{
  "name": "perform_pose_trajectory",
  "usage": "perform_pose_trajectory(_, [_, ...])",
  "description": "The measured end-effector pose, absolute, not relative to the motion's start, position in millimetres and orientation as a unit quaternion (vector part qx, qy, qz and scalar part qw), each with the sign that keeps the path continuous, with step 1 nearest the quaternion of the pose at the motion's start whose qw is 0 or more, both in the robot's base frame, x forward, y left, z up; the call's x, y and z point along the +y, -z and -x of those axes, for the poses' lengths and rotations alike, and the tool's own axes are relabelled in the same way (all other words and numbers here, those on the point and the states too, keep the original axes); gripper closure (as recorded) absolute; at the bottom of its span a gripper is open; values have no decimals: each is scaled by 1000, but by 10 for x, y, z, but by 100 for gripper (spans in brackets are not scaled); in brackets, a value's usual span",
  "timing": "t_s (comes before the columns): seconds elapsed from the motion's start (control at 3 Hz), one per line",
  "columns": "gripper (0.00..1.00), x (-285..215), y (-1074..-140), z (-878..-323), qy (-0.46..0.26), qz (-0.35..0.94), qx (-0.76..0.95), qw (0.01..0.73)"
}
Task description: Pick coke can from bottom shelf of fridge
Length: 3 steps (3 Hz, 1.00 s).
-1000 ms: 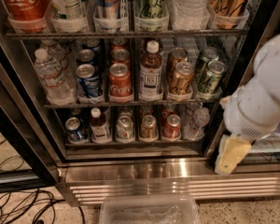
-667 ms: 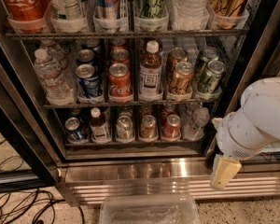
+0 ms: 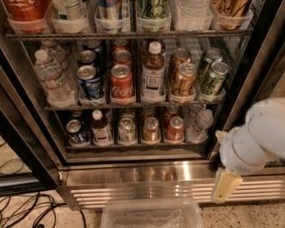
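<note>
The fridge [image 3: 147,175] stands open in front of me. Its bottom shelf [image 3: 133,147] holds a row of drinks in small clear trays. The coke can [image 3: 175,128], red with a silver top, stands second from the right, between a dull reddish can [image 3: 151,128] and a clear water bottle [image 3: 199,124]. My gripper [image 3: 225,186] hangs from the white arm [image 3: 263,137] at the lower right. It is outside the fridge, in front of the ribbed steel base, below and to the right of the coke can, and holds nothing.
Left along the bottom shelf stand a silver can [image 3: 127,129], a brown bottle [image 3: 100,127] and a blue can [image 3: 75,130]. The middle rack holds another red can [image 3: 122,83]. A clear plastic bin [image 3: 152,215] and cables [image 3: 19,208] lie on the floor. The black door frame [image 3: 256,75] is on the left.
The arm and gripper have come down and slightly left, from beside the bottom shelf to in front of the steel base panel. The drinks have not moved.
</note>
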State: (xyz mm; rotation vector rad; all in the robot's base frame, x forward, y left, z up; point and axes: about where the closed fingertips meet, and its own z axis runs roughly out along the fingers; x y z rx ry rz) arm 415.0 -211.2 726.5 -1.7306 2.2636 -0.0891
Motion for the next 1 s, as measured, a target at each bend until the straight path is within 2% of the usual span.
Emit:
perform_pose_trajectory(0.33, [0,-2113,-6653,-4022,-6,561,812,164])
perform_pose_trajectory(1.0, [0,-1995,-5719,-4156,-33,508,829,231])
